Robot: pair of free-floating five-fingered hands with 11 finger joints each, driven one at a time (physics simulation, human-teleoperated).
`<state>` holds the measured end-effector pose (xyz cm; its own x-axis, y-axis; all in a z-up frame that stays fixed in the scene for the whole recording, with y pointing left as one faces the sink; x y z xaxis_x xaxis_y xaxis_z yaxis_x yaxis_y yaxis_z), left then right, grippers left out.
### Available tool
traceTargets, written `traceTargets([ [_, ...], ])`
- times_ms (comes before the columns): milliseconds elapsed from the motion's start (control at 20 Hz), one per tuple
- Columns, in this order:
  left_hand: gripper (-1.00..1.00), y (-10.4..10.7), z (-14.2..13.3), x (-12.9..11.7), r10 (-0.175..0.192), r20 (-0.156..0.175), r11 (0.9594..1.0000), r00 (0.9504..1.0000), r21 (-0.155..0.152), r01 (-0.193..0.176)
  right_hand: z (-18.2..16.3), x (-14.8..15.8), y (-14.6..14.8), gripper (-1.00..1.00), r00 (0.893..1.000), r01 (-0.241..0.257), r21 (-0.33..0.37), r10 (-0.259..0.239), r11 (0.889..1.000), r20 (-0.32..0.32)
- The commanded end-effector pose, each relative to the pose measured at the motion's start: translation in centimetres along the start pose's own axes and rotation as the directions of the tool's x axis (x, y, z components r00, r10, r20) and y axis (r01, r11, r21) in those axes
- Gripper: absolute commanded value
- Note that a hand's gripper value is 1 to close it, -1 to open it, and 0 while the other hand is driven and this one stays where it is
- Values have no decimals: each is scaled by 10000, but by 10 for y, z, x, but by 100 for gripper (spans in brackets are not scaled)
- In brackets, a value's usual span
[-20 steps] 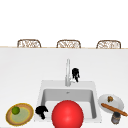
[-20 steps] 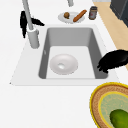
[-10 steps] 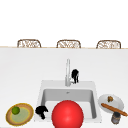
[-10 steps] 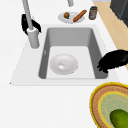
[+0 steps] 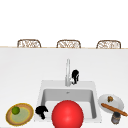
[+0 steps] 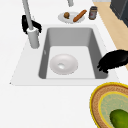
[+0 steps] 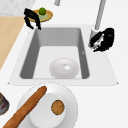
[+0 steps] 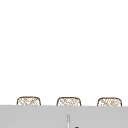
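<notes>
Your right hand (image 5: 75, 75) sits at the base of the faucet (image 5: 67, 72), just right of it at the back rim of the sink (image 5: 98, 100). In the right side view its fingers (image 7: 96, 42) curl toward the faucet's base; whether they actually clamp it, you cannot tell. Judge the faucet rigid, fixed, smooth metal, likely slippery: take hold low at the base or lever, not the thin spout. Your left hand (image 5: 41, 111) hangs with fingers curled downward, holding nothing, at the sink's front left corner, beside the woven plate (image 5: 10, 117). A white bowl (image 6: 63, 64) rests in the basin.
</notes>
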<state>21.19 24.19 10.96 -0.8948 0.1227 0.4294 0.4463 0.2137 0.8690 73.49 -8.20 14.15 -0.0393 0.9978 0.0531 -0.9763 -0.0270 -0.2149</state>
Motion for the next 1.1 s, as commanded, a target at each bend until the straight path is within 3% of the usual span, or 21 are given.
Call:
traceTargets([
  [0,0,0,0,0,0,0,10000,10000,0,0,-1,-12,1,100,9963,-302,-16,302,9995,807],
  [250,0,0,0,0,0,0,10000,10000,0,0,-10,-7,9,100,9938,-206,454,156,9988,1098],
  [1050,0,0,0,0,0,0,10000,10000,0,0,-13,-4,11,100,9922,-220,658,137,9976,1242],
])
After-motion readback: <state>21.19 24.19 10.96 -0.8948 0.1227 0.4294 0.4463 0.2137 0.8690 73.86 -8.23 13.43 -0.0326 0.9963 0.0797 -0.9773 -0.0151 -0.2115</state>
